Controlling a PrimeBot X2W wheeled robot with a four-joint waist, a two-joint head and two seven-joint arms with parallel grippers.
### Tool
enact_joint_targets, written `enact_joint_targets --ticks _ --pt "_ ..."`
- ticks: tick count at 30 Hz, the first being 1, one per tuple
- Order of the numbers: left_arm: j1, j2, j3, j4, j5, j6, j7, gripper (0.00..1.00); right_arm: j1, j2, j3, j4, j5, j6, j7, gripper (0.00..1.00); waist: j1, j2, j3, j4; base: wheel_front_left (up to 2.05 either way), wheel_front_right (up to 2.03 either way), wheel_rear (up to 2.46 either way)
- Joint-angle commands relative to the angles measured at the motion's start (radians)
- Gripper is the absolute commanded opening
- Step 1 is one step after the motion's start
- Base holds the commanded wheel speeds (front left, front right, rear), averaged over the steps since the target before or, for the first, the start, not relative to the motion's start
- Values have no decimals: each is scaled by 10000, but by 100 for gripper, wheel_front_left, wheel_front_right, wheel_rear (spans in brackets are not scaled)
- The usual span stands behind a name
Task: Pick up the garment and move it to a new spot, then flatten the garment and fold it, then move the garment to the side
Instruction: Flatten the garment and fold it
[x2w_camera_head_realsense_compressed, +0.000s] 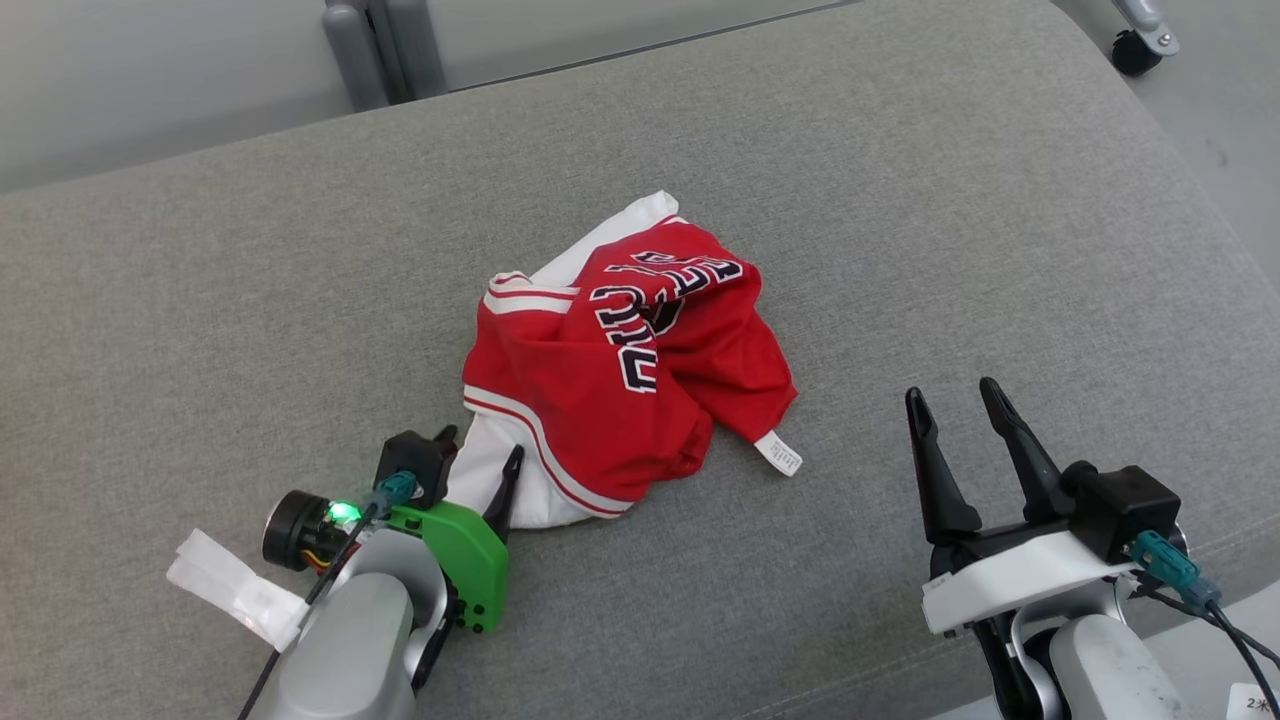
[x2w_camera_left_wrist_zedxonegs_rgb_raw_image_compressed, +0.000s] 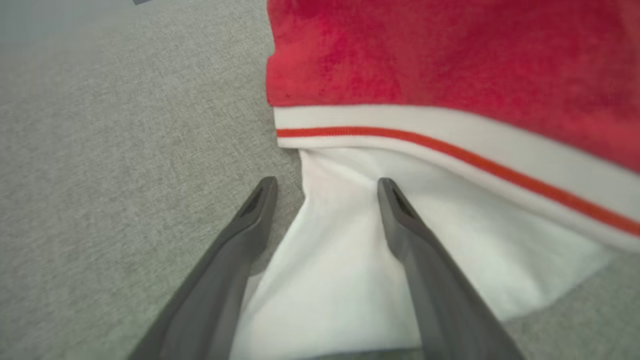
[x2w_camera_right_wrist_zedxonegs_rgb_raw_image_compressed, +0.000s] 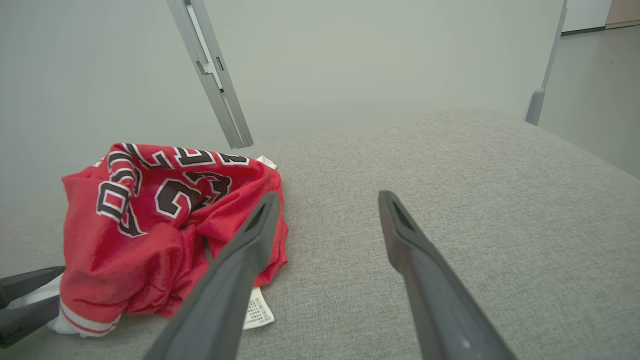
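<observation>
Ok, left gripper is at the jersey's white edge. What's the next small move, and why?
Probably shut the left gripper. Its fingers stand open on either side of the white fabric at the edge of the garment, so closing should pinch it for the lift. The garment lies crumpled on the grey cushion, and the right gripper is open, off to the side.

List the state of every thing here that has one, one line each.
garment: crumpled in a heap on the grey cushion, not flattened or folded.
care label: sticking out from the garment, lying on the cushion.
left gripper: open, straddling the garment's white fabric.
right gripper: open, empty, apart from the garment.
wrist light: lit green.
</observation>
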Motion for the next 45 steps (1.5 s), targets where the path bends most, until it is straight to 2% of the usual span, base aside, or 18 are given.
enact_joint_targets --ticks 1,2,7,11,15,22,26,34,37,38,39,45 --pt "-134 26 -152 151 -177 -16 99 43 -104 18 -22 18 -21 1 -29 100 0 0 -23 -1 0 0 0" --pt "-154 2 -317 192 -287 -16 42 0 -94 22 -31 16 -21 1 -29 100 0 0 -39 2 0 0 0" --pt "-314 -24 -577 135 -737 -6 -321 0 99 12 -160 9 -68 1 -29 100 0 0 -247 247 0 0 0" --pt "-314 33 -272 -175 -1028 75 -677 0 271 -27 -161 24 -101 1 -29 100 0 0 -524 690 0 0 0" --pt "109 329 177 -805 -1324 285 -853 0 442 -59 -166 46 -92 1 -29 100 0 0 -820 1291 0 0 0" --pt "1615 1056 872 -2489 -1672 810 -908 0 742 -73 -134 165 -59 1 -29 100 0 0 -1258 2399 0 0 0" --pt "2669 1333 1027 -3571 -1871 1102 -570 0 786 -88 -99 239 -22 1 -29 100 0 0 -1350 2838 0 0 0" --pt "4931 1617 1628 -5731 -2419 2078 81 0 864 -96 -41 388 -2 1 -29 100 0 0 -1357 3159 0 0 0" --pt "5420 1542 1650 -6091 -2568 2205 240 0 833 -127 -35 428 27 1 -29 100 0 0 -1330 3166 0 0 0" --pt "5498 1521 1641 -6169 -2578 2265 238 20 821 -139 -41 440 37 1 -29 100 0 0 -1326 3168 0 0 0" --pt "5569 1487 1635 -6265 -2588 2297 195 98 807 -148 -43 460 36 1 -29 100 0 0 -1326 3168 0 0 0" --pt "5245 1390 1684 -6513 -2522 2321 -281 100 757 -153 -40 520 51 1 -29 100 0 0 -1401 3096 0 0 0"
